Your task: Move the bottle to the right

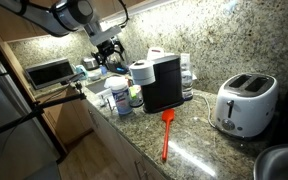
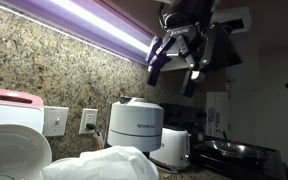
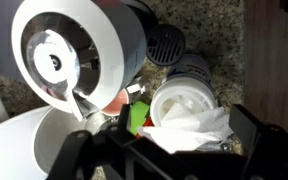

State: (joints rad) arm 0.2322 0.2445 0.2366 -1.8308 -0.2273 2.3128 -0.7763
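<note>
The bottle (image 1: pixel 119 96) is white with a blue-and-white label and stands on the counter just left of the black appliance (image 1: pixel 164 85). In the wrist view its round white cap (image 3: pixel 182 98) lies right of centre, partly covered by crumpled white paper (image 3: pixel 196 126). My gripper (image 1: pixel 106 48) hangs in the air above and slightly behind the bottle, touching nothing. In an exterior view the gripper (image 2: pixel 174 68) shows its two fingers spread apart and empty. The wrist view has the dark fingers low in the picture, the gripper (image 3: pixel 164 150) open.
A small container with something green in its upper part crowds the bottle. An orange spatula (image 1: pixel 166 135) lies in front of the appliance and a white toaster (image 1: pixel 244 103) stands at the right. A toaster oven (image 1: pixel 49 72) is at the far left.
</note>
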